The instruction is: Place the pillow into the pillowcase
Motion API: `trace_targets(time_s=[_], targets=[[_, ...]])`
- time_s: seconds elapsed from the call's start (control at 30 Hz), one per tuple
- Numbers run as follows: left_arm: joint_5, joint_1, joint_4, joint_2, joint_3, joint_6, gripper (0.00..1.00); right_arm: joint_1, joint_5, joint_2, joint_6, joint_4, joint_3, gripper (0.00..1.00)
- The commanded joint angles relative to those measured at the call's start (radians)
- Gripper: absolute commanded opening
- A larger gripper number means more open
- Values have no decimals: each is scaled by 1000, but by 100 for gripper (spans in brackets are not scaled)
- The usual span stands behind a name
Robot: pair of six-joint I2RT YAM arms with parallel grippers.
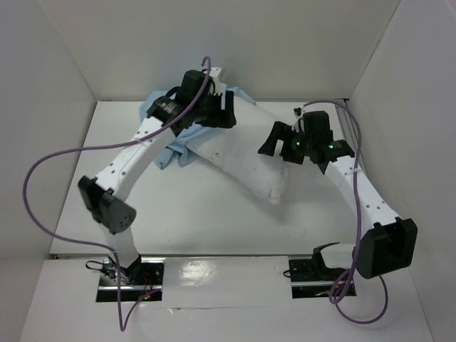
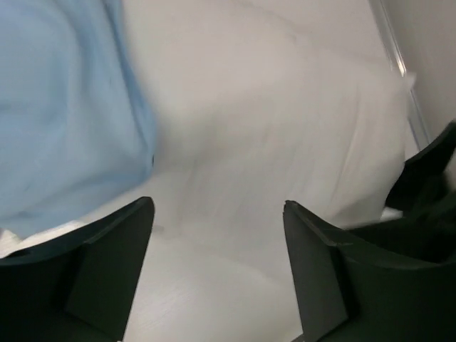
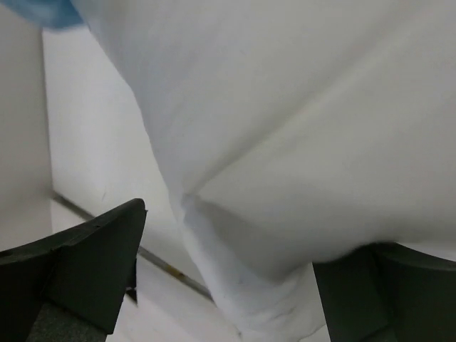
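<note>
Pillow (image 1: pixel 242 160): frame centre, diagonal, mostly bare.
Pillowcase (image 1: pixel 174 153): bunched upper left against pillow's end; we judge insertion barely begun.
Left gripper (image 2: pixel 217 214): fingers spread, empty, over cloth edge, likely to regrasp.
Right gripper (image 3: pixel 228 235): centre right, spread, pillow corner between, unpinched.

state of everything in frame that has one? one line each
pillow: lying on the table, mostly outside the pillowcase
pillowcase: crumpled at the pillow's far-left end
left gripper: open, over the pillow beside the pillowcase
right gripper: open, at the pillow's right side
</note>
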Motion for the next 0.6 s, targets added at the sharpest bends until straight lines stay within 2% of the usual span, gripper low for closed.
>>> trace_targets(time_s=[0.0, 0.03, 0.07, 0.1, 0.13, 0.23, 0.27, 0.33, 0.4, 0.47, 0.57], targets=[[-228, 8, 11, -283, -139, 25, 82, -16, 127, 13, -164, -99, 212, 100], [-295, 20, 26, -333, -284, 25, 79, -16, 163, 13, -184, -174, 287, 100], [-312, 39, 39, -379, -355, 14, 77, -16, 197, 25, -200, -206, 321, 100], [-323, 77, 60, -460, -426, -10, 67, -16, 255, 25, -227, -234, 352, 100], [-323, 92, 77, -498, -565, -21, 65, -25, 281, 36, -240, -263, 384, 100], [-323, 122, 141, -602, -748, -102, 62, -25, 384, 46, -269, -335, 480, 100], [-313, 132, 169, -620, -860, -133, 62, -25, 407, 56, -269, -335, 508, 100], [-302, 132, 258, -668, -995, -164, 69, -25, 474, 47, -269, -323, 508, 100], [-290, 132, 301, -679, -1063, -225, 76, -25, 510, 46, -269, -283, 508, 100], [-302, 132, 388, -693, -1164, -262, 79, -16, 510, 34, -281, -237, 499, 100], [-350, 132, 467, -658, -1252, -316, 82, 22, 533, 11, -290, -158, 462, 93]])
